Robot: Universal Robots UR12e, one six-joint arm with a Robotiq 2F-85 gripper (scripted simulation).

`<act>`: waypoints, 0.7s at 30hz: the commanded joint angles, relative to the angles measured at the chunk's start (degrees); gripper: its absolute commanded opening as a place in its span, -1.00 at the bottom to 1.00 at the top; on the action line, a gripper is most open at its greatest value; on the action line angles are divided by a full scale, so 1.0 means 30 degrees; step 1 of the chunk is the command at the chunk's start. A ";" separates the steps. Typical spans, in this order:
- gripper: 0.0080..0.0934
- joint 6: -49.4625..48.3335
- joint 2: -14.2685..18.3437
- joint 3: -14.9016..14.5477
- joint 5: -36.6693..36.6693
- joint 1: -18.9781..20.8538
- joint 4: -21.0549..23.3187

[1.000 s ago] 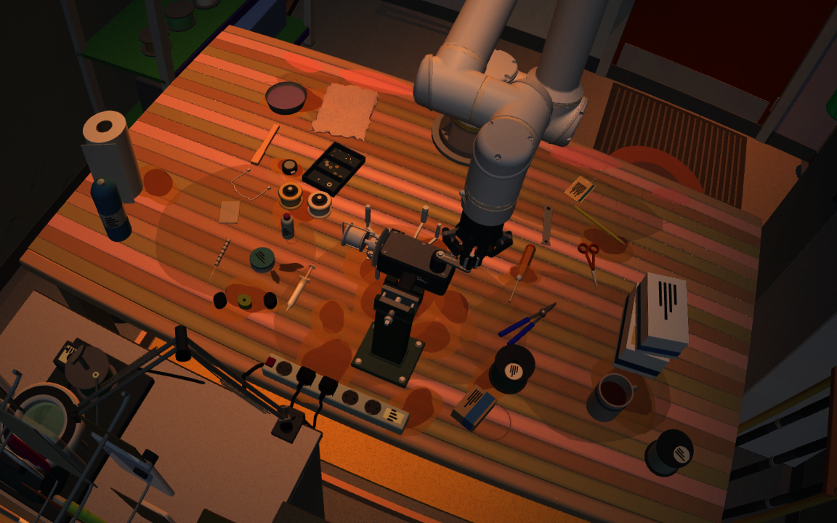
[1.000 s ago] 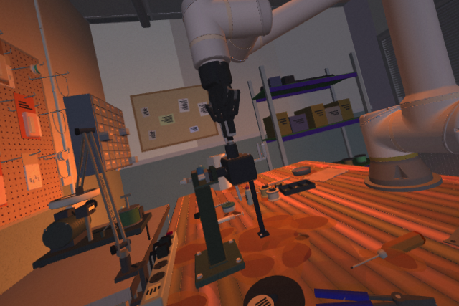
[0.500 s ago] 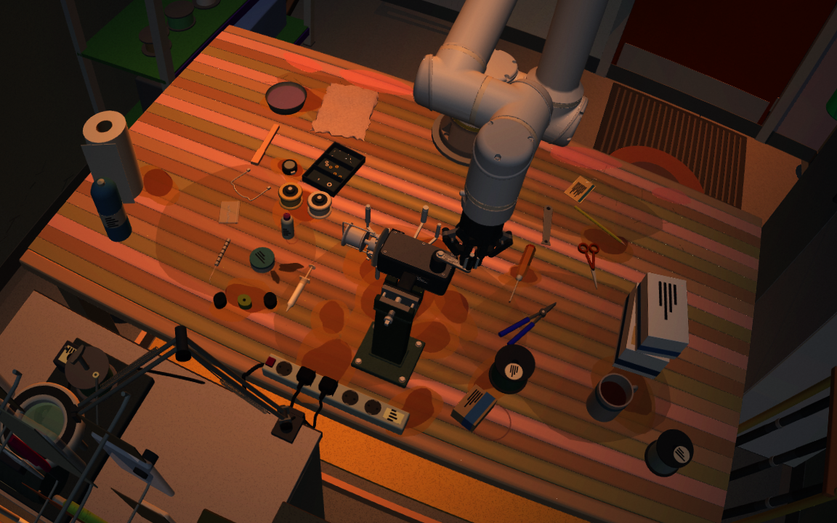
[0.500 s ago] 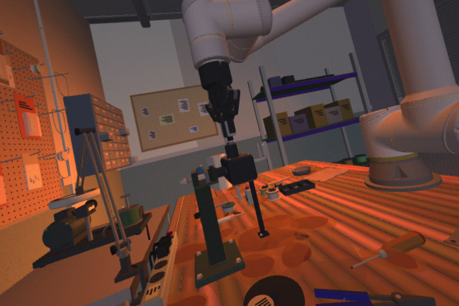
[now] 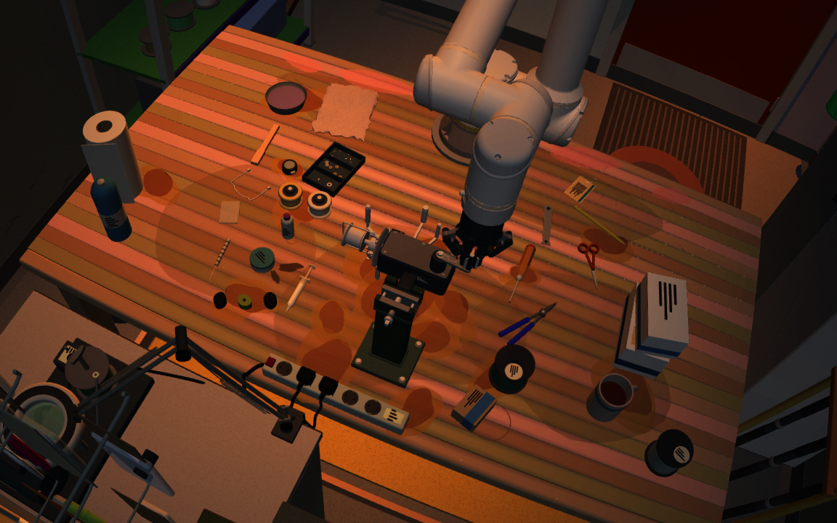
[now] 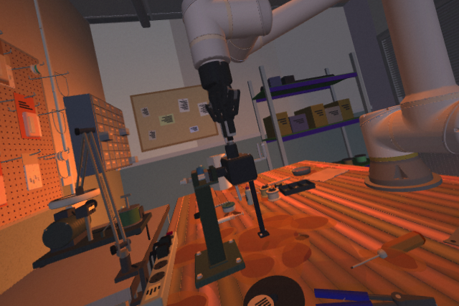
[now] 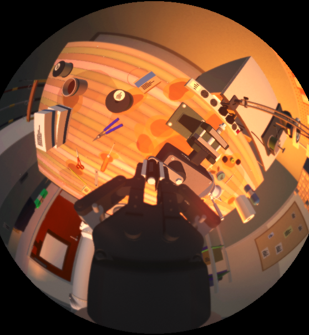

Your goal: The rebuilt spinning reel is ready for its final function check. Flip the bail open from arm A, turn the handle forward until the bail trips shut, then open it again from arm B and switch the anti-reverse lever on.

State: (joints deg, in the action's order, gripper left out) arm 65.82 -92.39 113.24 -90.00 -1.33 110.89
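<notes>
The reel's spool and bail (image 5: 355,237) are partly hidden behind the dark reel body (image 5: 412,259) (image 6: 239,168) (image 7: 186,173). The reel sits on a black clamp stand (image 5: 390,325) (image 6: 212,221) at the middle of the bench. The handle knob (image 5: 465,260) (image 7: 150,180) at the reel's right end is held between the fingers of my closed gripper (image 5: 470,259) (image 6: 229,136) (image 7: 151,175). The gripper comes down on it from above.
A stack of books (image 5: 659,322) lies to the right. A screwdriver (image 5: 521,267), blue pliers (image 5: 526,322) and a black spool (image 5: 511,368) lie right of the stand. A power strip (image 5: 337,393) runs along the front edge. Small parts and a tray (image 5: 333,168) lie to the left.
</notes>
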 commanded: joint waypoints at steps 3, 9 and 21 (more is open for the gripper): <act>-0.62 0.0000 -0.0010 -0.0019 0.0000 0.0000 0.0004; -0.34 0.0000 -0.0010 -0.0019 0.0000 0.0000 0.0004; -0.20 0.0000 -0.0010 -0.0019 0.0000 0.0000 0.0004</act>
State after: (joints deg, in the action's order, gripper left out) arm 65.82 -92.40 113.24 -90.00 -1.33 110.88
